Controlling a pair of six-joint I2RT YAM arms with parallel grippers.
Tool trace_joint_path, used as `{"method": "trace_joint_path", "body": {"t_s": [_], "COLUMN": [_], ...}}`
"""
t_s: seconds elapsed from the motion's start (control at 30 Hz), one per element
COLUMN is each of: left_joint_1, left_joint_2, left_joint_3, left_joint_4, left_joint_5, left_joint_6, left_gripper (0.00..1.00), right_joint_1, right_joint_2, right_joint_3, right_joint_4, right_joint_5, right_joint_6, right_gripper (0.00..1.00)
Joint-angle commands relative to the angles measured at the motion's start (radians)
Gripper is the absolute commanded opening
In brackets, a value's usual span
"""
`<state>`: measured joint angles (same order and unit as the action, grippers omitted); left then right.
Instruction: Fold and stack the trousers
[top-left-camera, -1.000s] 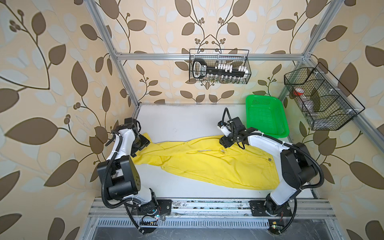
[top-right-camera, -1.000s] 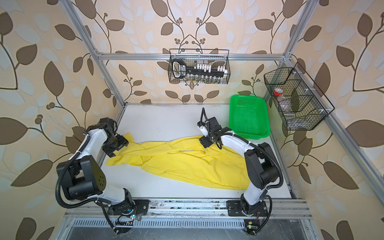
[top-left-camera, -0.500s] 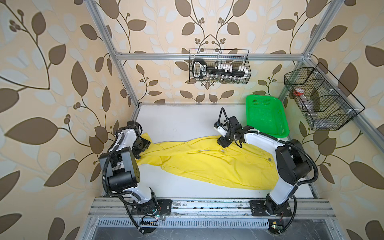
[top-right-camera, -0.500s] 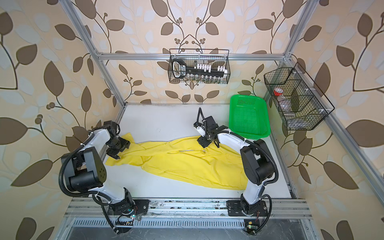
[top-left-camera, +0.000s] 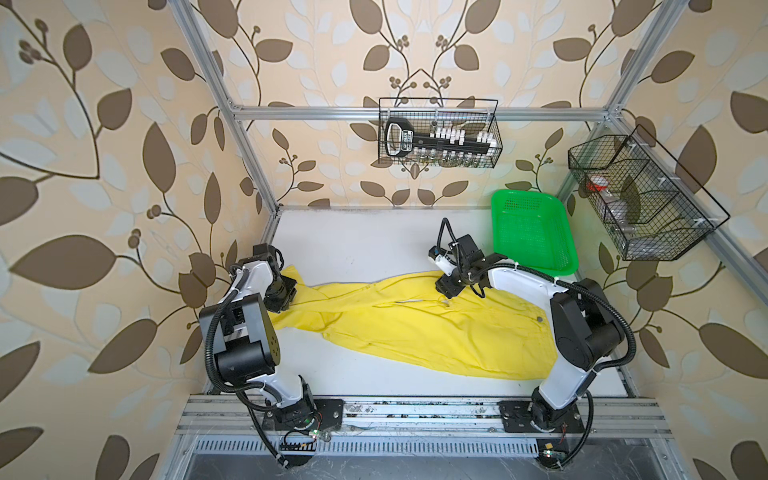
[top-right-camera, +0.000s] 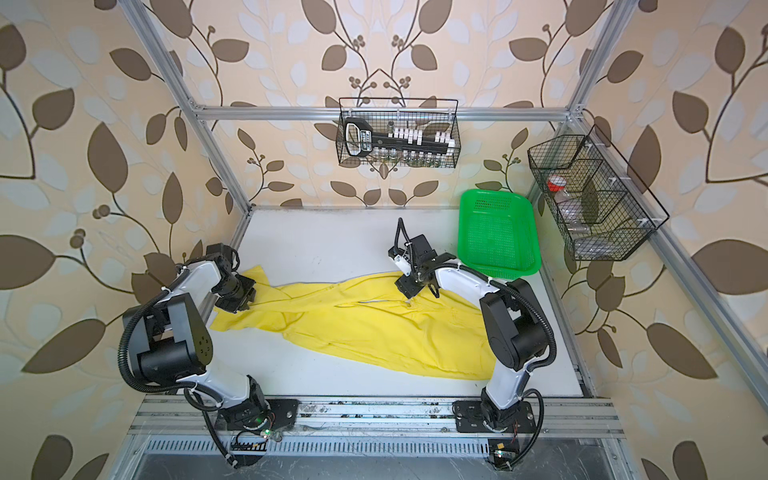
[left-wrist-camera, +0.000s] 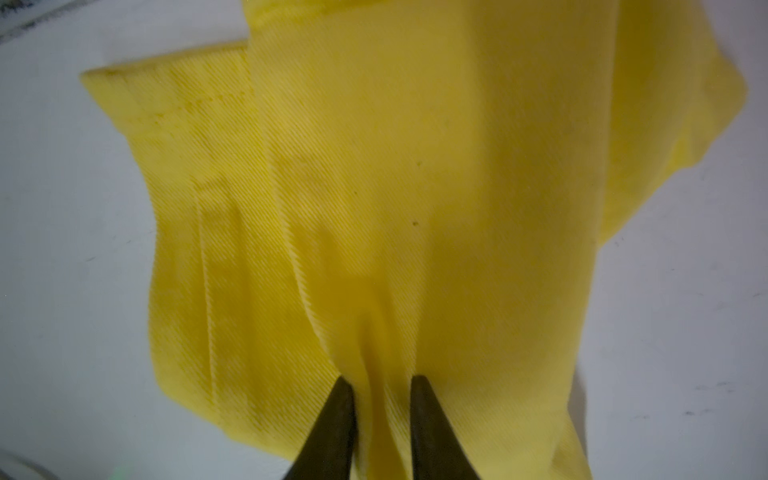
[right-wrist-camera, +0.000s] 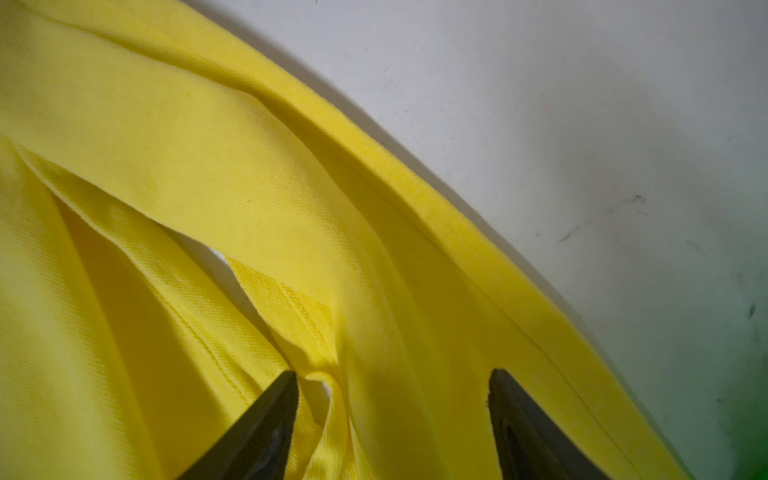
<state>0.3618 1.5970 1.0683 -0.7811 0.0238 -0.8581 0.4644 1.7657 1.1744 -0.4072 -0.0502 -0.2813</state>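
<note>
Nearest me, the grooved aluminium base rail (top-left-camera: 415, 411) carried both arm mounts.

Beyond it, on the white tabletop (top-left-camera: 365, 241), the bright yellow cloth trousers (top-left-camera: 436, 328) lay stretched left to right, unfolded and rumpled. The broad end lay by the right arm and the narrow ends trailed toward the left wall.

The left gripper (top-left-camera: 286, 300) was down on the left end of the trousers. Through the left wrist camera I saw its dark fingertips (left-wrist-camera: 345, 399) drawn close together, a raised ridge of yellow cloth pinched between them. I noted it as clenched on the trousers. Hem stitching ran beside the pinch.

The right gripper (top-left-camera: 448, 288) sat at the far edge of the trousers, right of centre. Its wrist camera showed the fingers (right-wrist-camera: 274, 407) standing wide apart over the cloth, with a loose fold lying unsqueezed between them. I noted it as released.

Farther back, the green plastic mesh basket (top-left-camera: 530, 232) occupied the far right corner of the tabletop, just beyond the right gripper. The arm hid whether it touched the trousers.

Farthest, a black wire basket (top-left-camera: 438, 133) hung on the back rail with black and white items inside. A second wire basket (top-left-camera: 640, 199) hung on the right side.
</note>
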Motion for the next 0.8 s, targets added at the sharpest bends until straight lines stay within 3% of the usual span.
{"method": "trace_joint_path", "body": {"t_s": [0.0, 0.13, 0.33, 0.63, 0.77], "left_joint_1": [0.012, 0.019, 0.021, 0.004, -0.032], "left_joint_2": [-0.022, -0.026, -0.010, 0.203, 0.320], "left_joint_3": [-0.008, 0.018, 0.108, 0.437, 0.603], "left_joint_4": [-0.005, -0.019, -0.065, -0.172, -0.213], "left_joint_5": [-0.001, 0.006, -0.016, -0.039, -0.106], "left_joint_6": [-0.007, -0.001, 0.073, 0.224, 0.276], "left_gripper": [0.14, 0.05, 0.00, 0.00, 0.00], "right_joint_1": [0.001, 0.002, 0.001, -0.007, -0.012], "right_joint_2": [-0.019, -0.022, -0.021, 0.032, 0.057], "right_joint_3": [-0.017, -0.022, -0.018, 0.021, 0.045], "right_joint_4": [-0.006, -0.003, 0.011, 0.035, 0.033], "right_joint_5": [-0.022, -0.026, -0.022, 0.047, 0.071], "right_joint_6": [-0.002, 0.002, 0.008, 0.035, 0.037], "right_gripper": [0.73, 0.73, 0.73, 0.73, 0.73]}}
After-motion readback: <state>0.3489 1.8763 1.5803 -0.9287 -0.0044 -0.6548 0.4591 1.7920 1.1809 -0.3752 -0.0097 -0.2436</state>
